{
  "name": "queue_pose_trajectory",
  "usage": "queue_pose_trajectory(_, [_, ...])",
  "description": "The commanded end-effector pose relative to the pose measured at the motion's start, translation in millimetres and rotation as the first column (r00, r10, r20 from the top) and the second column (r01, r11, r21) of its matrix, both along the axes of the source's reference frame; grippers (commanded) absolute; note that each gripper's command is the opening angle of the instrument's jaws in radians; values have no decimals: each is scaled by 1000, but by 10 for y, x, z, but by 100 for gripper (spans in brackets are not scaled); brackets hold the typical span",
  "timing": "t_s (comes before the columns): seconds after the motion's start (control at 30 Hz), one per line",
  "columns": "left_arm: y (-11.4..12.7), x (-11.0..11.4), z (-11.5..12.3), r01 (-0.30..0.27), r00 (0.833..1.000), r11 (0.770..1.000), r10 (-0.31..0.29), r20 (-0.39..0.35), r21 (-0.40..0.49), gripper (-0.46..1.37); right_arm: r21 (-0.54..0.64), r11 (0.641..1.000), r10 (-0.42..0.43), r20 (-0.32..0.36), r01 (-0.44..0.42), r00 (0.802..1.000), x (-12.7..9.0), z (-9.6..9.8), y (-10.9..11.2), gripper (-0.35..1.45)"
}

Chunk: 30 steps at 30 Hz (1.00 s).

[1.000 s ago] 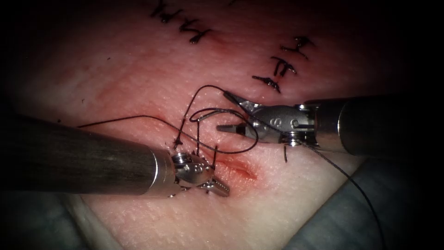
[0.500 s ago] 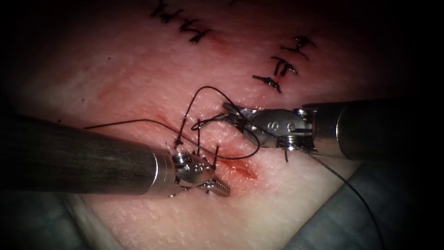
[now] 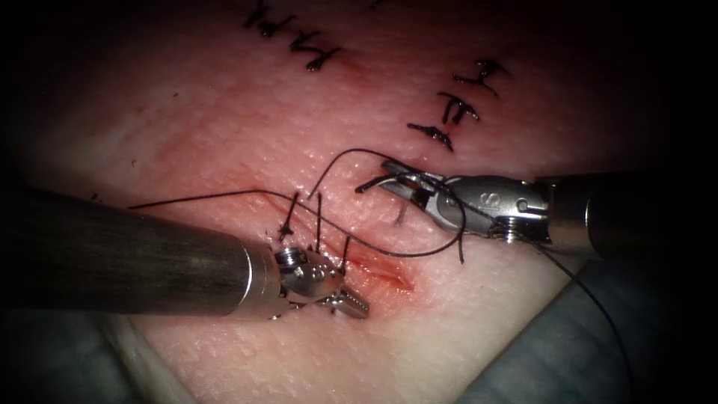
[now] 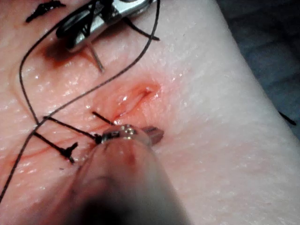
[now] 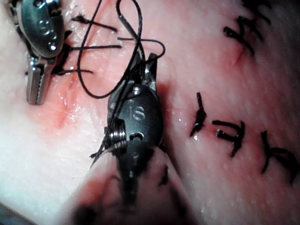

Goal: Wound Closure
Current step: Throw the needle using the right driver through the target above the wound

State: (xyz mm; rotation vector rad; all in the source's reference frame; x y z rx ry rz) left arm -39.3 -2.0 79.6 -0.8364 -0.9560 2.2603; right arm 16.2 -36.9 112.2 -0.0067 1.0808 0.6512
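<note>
The cut lies short and red in the tissue. My left tool rests at the cut's left end, jaws shut, with a short strand of dark thread running down into them. My right tool is to the right of the cut, above it, with its jaws shut on a thread end. A loop of thread hangs around its jaws and trails to the stitches. The right wrist view has the thread wound round the right tool, with the left tool beside the cut.
Finished dark stitches sit at the back right and more at the back. A long strand runs from the right tool's wrist across the grey drape. Red fluid lines the cut.
The right tool's jaws were open a second ago; they shut on the thread and drew back to the right, dragging the loop along. The left tool stayed put.
</note>
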Motion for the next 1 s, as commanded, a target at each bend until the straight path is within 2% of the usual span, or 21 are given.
queue_pose_trajectory(0.03, [0,0,1,-4,1000,1000,4,8,6,-35,41,999,18,-42,-16,999,0,6,-3,-35])
queue_pose_trajectory(0.23, [-2,5,0,-4,1000,1000,4,8,10,-35,156,987,64,-150,-40,987,4,30,-5,-35])
queue_pose_trajectory(0.33, [-2,7,0,-6,1000,1000,6,8,10,-35,186,982,80,-181,-46,980,6,37,-6,-35])
queue_pose_trajectory(0.47, [-3,8,0,-7,1000,1000,7,9,10,-35,220,974,101,-206,-55,973,7,42,-4,-35])
queue_pose_trajectory(0.7, [-4,10,1,-5,1000,1000,5,7,13,-35,340,938,161,-272,-62,949,11,43,-3,-35])
queue_pose_trajectory(0.83, [-3,10,1,-4,1000,1000,4,10,13,-35,454,889,201,-274,-58,941,15,44,-12,-35])
queue_pose_trajectory(0.9, [-2,10,2,-4,1000,1000,4,10,13,-35,498,865,222,-288,-52,931,16,45,-16,-35])
queue_pose_trajectory(0.93, [-2,10,2,-4,1000,1000,4,10,13,-35,539,841,246,-304,-46,920,18,47,-20,-35])
queue_pose_trajectory(1.0, [-2,10,2,-4,1000,1000,4,10,13,-35,568,822,259,-314,-38,914,20,49,-25,-35])
